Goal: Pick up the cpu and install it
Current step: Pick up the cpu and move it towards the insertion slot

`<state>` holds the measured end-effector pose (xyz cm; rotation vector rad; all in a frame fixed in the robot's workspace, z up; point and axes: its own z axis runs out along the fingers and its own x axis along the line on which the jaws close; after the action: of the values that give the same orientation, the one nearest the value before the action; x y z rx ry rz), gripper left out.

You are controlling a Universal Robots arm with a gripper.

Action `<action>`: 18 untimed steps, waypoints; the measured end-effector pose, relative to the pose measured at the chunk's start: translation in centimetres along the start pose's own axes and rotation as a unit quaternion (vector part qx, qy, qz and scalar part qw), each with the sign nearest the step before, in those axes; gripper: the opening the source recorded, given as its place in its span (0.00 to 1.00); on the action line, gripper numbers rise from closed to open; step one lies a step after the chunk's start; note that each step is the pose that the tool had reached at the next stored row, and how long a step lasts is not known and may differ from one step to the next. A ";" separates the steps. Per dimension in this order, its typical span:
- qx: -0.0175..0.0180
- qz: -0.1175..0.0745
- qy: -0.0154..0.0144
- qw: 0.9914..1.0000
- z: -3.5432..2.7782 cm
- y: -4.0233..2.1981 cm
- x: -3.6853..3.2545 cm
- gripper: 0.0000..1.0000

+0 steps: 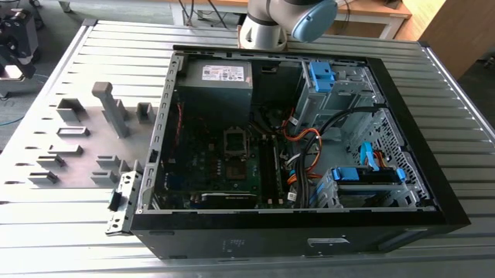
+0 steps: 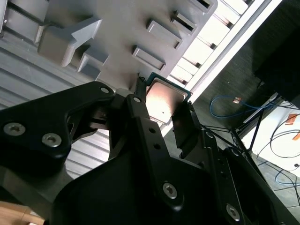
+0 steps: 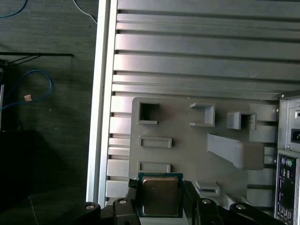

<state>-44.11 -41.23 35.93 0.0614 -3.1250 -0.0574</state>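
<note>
Exterior view: a grey tray (image 1: 85, 142) lies on the surface (image 1: 232, 35) beside the open case (image 1: 270, 240).

Second wrist view: the tool (image 2: 163, 115) pinches the cpu (image 2: 164, 96) by two opposite edges, clear above the tray.

First wrist view: the cpu hangs over the tray, fingers (image 3: 188, 199) tight against its sides.

It looks light, stiff, thin and fragile, so the edges are the safest hold.

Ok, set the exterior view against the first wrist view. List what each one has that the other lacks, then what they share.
Exterior view's extras: the inside of the open computer case, with the motherboard, power supply and orange cables, plus the arm's base. First wrist view's extras: the cpu gripped between the jaws, and the case's rear panel with its ports. Shared: the slatted metal table and the grey fixture plate lying on it beside the case.
</note>
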 end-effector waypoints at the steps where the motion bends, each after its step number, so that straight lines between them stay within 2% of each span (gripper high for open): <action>1: 0.000 0.000 0.000 1.000 -0.01 0.00 0.00 0.47; 4: 0.000 0.000 0.000 1.000 -0.05 0.00 0.00 0.47; 10: 0.000 0.000 0.000 1.000 -1.12 0.04 0.02 0.47; 15: 0.000 0.000 0.000 1.000 -1.19 0.04 -0.02 0.47; 18: 0.000 0.000 0.000 1.000 -1.19 0.03 -0.37 0.47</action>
<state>-43.72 -41.23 37.12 0.0615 -3.1245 -0.0571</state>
